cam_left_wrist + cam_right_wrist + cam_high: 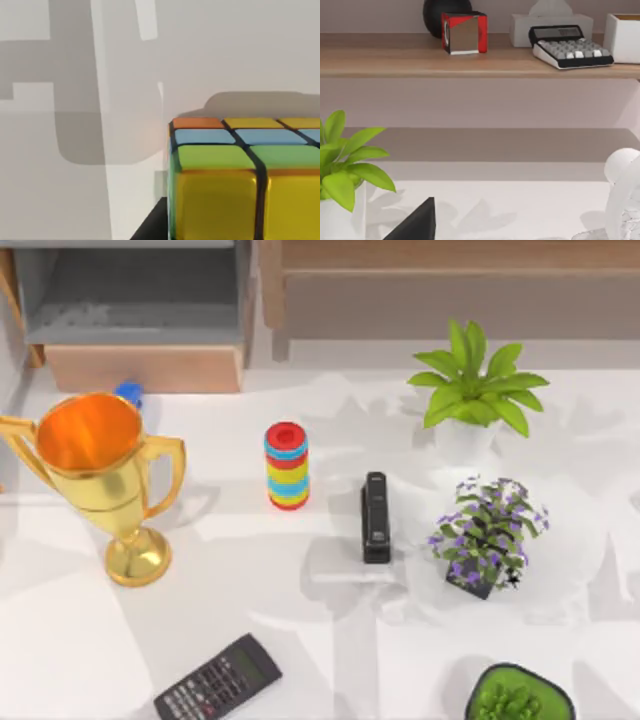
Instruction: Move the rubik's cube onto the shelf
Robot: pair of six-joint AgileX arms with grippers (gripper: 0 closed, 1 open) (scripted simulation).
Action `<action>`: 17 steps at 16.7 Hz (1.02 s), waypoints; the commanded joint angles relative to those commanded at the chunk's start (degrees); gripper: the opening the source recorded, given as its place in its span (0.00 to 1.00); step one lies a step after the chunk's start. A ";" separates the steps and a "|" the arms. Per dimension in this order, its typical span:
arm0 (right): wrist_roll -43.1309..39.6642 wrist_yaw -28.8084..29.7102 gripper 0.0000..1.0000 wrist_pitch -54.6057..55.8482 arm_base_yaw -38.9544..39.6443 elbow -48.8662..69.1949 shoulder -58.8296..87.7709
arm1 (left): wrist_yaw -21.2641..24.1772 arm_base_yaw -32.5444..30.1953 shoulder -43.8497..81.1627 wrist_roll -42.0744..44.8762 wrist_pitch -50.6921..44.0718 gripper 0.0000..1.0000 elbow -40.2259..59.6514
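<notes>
Rubik's cube [245,180] close under my left wrist camera, resting on table [75,190]; can't tell my jaw state or any grip; shelf [470,62] ahead; whole transfer left, I judge

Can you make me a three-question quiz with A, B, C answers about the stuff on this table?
1. What stands between the shiny gold trophy cup and the black stapler? A. red, blue and yellow ring stack B. a ball C. a spoon
2. The flowers of the dark-potted plant are: A. red B. purple C. orange
3. The trophy cup is: A. lying down B. upside down C. upright

Answers: A, the stack sits between them; B, the petals are purple; C, it stands on its base.
</notes>
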 joint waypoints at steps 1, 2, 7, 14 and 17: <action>0.00 0.00 1.00 0.00 0.00 0.00 0.00 | 0.00 0.00 0.00 0.00 0.00 0.00 0.00; 0.00 0.00 1.00 0.00 0.00 0.00 0.00 | 0.00 0.00 0.00 0.00 0.00 0.00 0.00; 0.00 0.00 1.00 0.00 0.00 0.00 0.00 | 0.12 0.36 -0.32 0.16 -0.81 0.00 0.10; 0.00 0.00 1.00 0.00 0.00 0.00 0.00 | 0.92 1.28 -2.60 0.98 -12.45 0.00 2.78; 0.00 0.00 1.00 0.00 0.00 0.00 0.00 | 0.39 1.14 -1.85 1.41 -12.94 0.00 4.83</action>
